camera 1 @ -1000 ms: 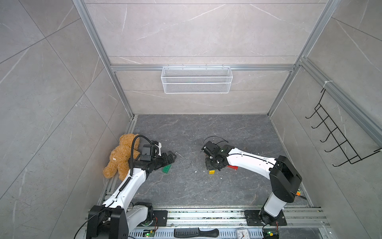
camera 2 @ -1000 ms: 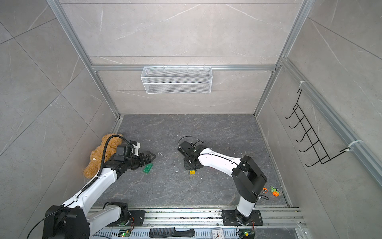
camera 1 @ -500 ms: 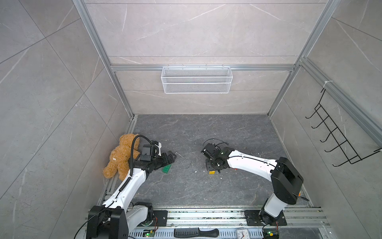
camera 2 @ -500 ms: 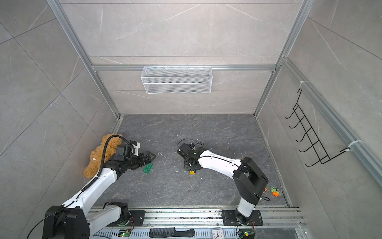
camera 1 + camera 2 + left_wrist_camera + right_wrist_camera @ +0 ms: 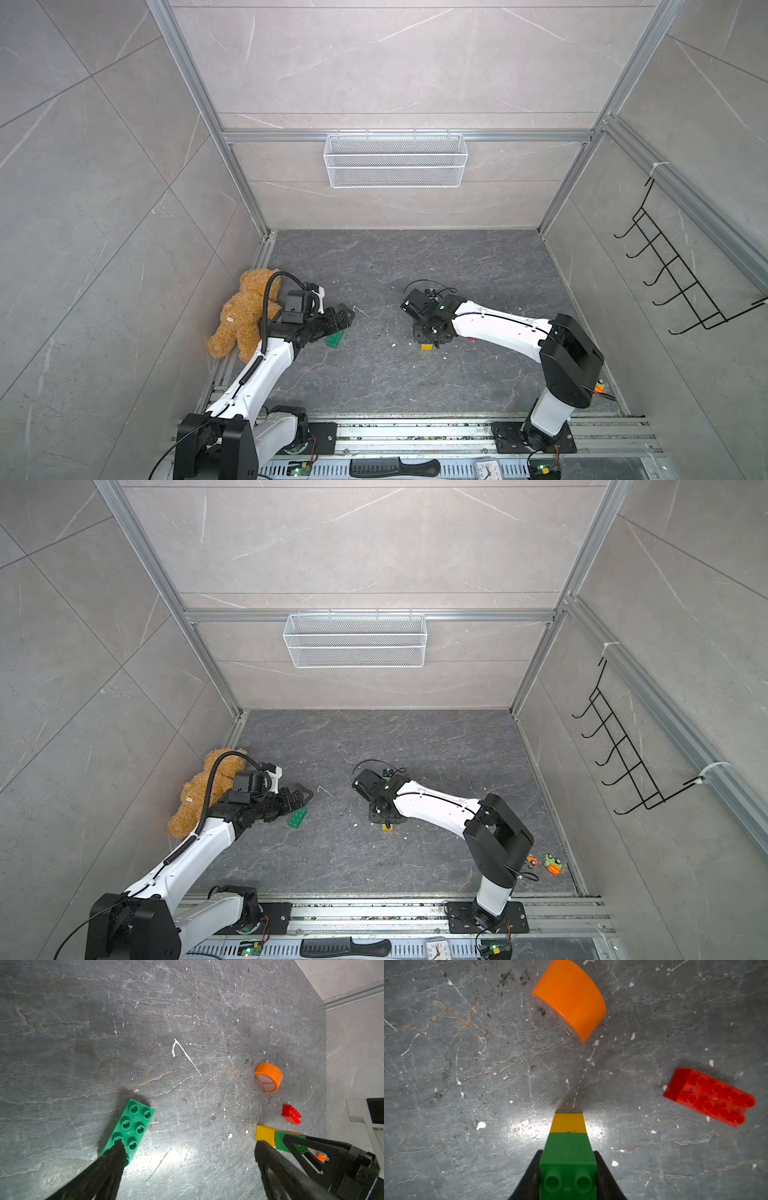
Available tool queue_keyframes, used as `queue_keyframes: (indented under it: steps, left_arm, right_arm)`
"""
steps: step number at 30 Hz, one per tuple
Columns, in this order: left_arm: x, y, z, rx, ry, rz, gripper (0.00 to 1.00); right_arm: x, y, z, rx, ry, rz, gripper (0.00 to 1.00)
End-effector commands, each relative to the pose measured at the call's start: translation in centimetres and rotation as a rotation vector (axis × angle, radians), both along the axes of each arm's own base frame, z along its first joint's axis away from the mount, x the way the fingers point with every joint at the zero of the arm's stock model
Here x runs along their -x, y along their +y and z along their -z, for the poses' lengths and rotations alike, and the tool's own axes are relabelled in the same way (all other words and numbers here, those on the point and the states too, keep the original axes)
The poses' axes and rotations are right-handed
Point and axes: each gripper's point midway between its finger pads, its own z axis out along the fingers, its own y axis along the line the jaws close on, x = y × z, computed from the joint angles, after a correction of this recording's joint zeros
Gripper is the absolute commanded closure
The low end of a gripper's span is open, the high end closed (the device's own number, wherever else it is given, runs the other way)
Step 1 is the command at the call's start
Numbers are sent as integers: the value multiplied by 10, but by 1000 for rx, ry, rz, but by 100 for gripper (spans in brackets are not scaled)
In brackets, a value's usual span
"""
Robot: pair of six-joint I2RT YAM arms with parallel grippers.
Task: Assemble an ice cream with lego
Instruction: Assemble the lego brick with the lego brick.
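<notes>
My right gripper is shut on the narrow green brick of the green and yellow stem, its yellow end low over the floor. In both top views only that yellow end shows under the gripper. The orange half-round piece and the red brick lie loose just beyond it. My left gripper is open over bare floor. One of its fingertips overlaps the end of the wide flat green brick, also seen in a top view.
A tan teddy bear lies against the left wall behind my left arm. A tiny orange-and-green toy sits near the right arm's base. A wire basket hangs on the back wall and black hooks on the right wall.
The right arm has shifted slightly with the stem and now hides most of the red brick in the top views. The left arm has not moved.
</notes>
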Motion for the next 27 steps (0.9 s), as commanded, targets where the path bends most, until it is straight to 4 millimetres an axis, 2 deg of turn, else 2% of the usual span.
queue_keyframes:
  steps: [1,4,8,11,15,19,23,27]
  left_arm:
    - [-8,-2,-19,-7,-56,23,0]
    - [-7,-2,-19,-9,-57,20,1]
    - [-8,-2,-20,-7,-61,21,1]
    - [-8,-2,-20,-8,-60,23,1]
    - [-5,-1,-21,-11,-61,19,1]
    - [-5,0,-20,-16,-59,14,1]
    - [-5,1,-20,-22,-57,12,1]
    - [-5,2,-19,-25,-55,9,0]
  right_arm:
    - [40,-29,52,144,194,-41,100]
    - [45,-34,60,164,220,-68,100]
    - [61,-32,85,132,337,-120,100]
    - [64,-32,93,154,385,-135,100]
    - [67,-23,93,109,427,-153,100]
    - [71,-32,90,155,424,-150,100]
    - [83,-8,88,80,416,-134,100]
    - [81,21,77,43,374,-104,100]
